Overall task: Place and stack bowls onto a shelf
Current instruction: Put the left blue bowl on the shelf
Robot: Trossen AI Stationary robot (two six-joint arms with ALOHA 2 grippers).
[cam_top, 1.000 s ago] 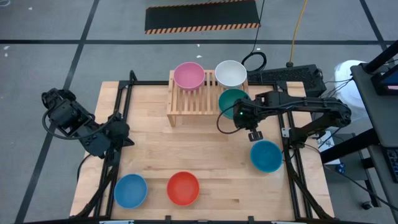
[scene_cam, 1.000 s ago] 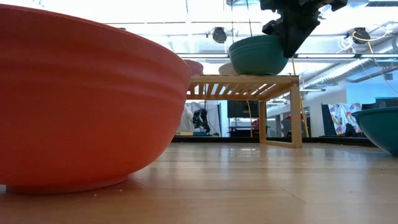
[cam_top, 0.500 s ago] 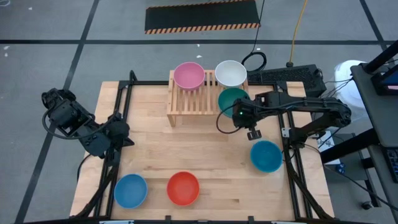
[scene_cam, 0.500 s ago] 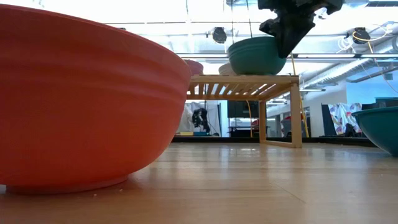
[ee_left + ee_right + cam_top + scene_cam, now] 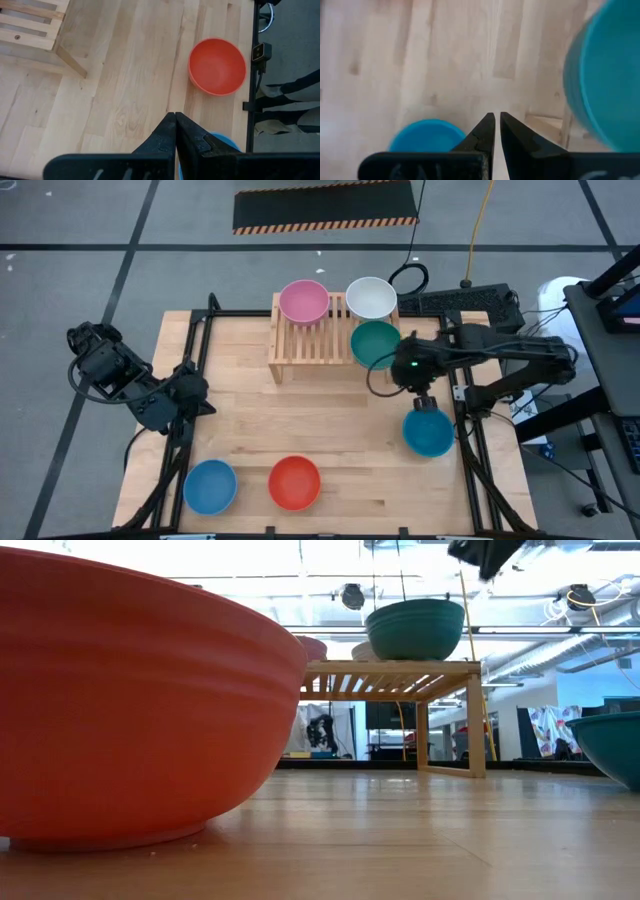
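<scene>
Right gripper [image 5: 424, 402] fingers nearly closed, empty, between green bowl [image 5: 376, 343] on shelf [image 5: 305, 340] corner and teal-blue bowl [image 5: 428, 431] on the desk [image 5: 330, 420]. Left gripper [image 5: 175, 120] fingers closed, empty, at desk's left edge. Pink bowl [image 5: 303, 301] and white bowl [image 5: 371, 297] on shelf; red bowl [image 5: 294, 482], blue bowl [image 5: 210, 486] on desk. No readable writing.

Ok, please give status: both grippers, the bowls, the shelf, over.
Left gripper shut, parked at table's left edge. Right gripper near shut, empty, above teal-blue bowl. Pink, white, green bowls on shelf. Nothing blocking.
</scene>
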